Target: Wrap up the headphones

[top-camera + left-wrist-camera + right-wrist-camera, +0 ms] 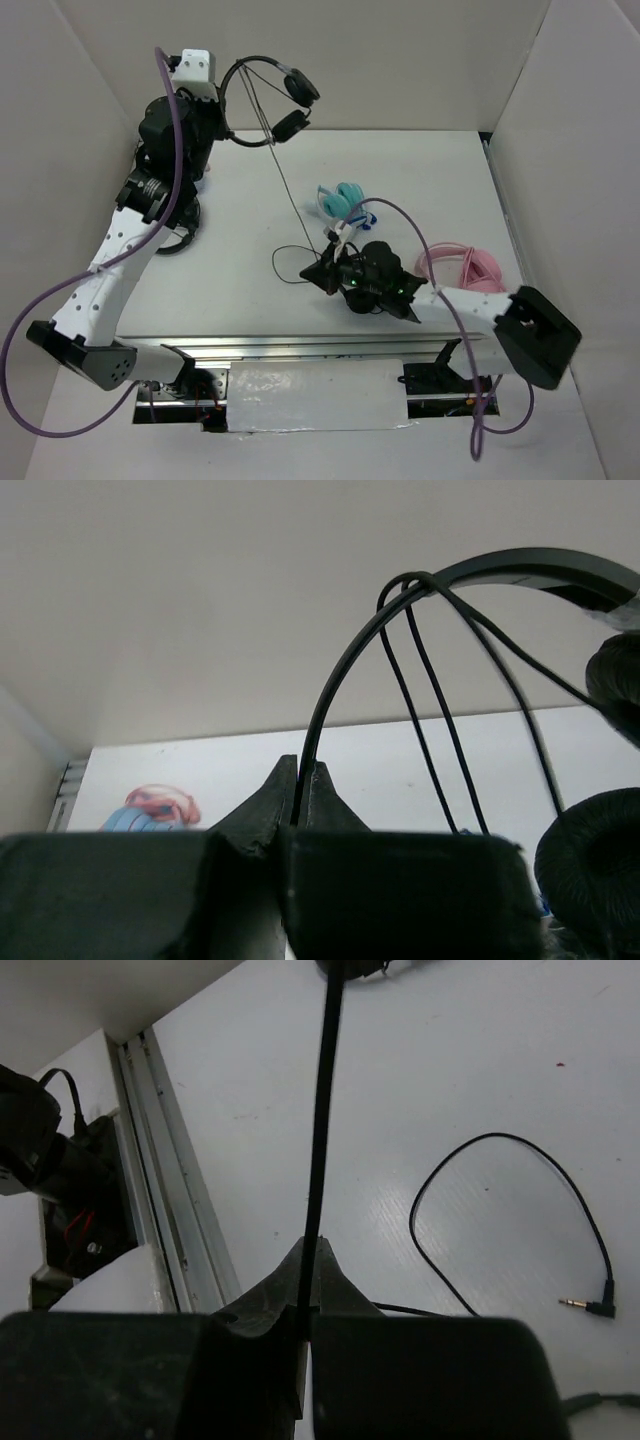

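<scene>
The black headphones (272, 92) hang in the air at the back left. My left gripper (222, 98) is shut on their thin headband (520, 565), pinched between the fingertips (318, 785) in the left wrist view. Both round earcups (590, 870) hang to the right. A few strands of the cable (440, 710) loop over the headband. From there the cable (290, 190) runs taut down to my right gripper (318, 268), low over the table and shut on it (312, 1260). The loose end curves over the table to the jack plug (600, 1307).
A teal-and-white pair (340, 200) lies just behind the right gripper, and a pink pair (465, 268) lies to its right. The metal rail of the table's near edge (170, 1210) is close to the right gripper. White walls enclose the table on three sides.
</scene>
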### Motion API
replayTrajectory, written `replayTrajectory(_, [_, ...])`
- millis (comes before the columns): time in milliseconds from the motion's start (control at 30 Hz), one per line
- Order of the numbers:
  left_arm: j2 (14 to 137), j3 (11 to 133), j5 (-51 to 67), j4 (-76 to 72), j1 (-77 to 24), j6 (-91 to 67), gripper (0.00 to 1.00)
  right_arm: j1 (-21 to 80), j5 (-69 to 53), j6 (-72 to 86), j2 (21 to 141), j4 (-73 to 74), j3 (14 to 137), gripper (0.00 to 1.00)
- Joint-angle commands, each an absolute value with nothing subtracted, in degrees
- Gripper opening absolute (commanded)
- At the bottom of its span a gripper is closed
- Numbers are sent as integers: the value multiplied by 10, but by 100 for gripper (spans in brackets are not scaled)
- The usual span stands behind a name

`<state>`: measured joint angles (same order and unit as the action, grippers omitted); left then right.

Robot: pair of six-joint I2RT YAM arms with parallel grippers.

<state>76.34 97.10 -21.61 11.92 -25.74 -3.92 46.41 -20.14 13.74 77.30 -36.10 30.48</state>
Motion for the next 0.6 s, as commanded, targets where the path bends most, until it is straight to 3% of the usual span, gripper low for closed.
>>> replayTrajectory(0, [770, 961, -226, 70, -203, -93, 0, 501, -46, 138, 678, -256, 279, 0])
replayTrajectory(133, [804, 933, -271, 56, -163, -118, 0, 549, 61, 126, 603, -154, 293, 0])
replayTrajectory(333, [829, 847, -365, 31, -170, -111, 0, 633, 309, 34, 598, -54, 378, 0])
replayTrajectory(500, [820, 702, -403, 5, -214, -87, 0, 647, 449, -140, 632, -97, 461, 0])
replayTrajectory(567, [798, 609, -389, -39, -239, -70, 0, 637, 445, -187, 642, -126, 478, 0])
